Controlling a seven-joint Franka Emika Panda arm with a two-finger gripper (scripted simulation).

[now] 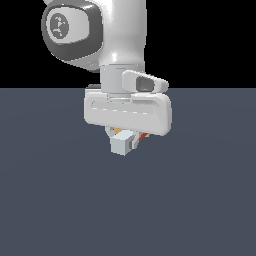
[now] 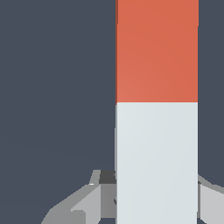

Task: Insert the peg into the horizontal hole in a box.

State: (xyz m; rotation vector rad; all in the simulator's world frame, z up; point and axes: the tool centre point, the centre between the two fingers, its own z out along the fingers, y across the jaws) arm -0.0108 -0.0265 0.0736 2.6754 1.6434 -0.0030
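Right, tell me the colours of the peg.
The peg is red-orange with one pale white end; clearest in the wrist view.

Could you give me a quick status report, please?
Claw shut on peg, white end at the fingers. Only an edge of the box in view, hole not in view. Nothing seen blocking.

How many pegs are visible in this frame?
1. The peg sits between the fingers of the end effector, white end nearest the wrist camera. The arm may hide other things.
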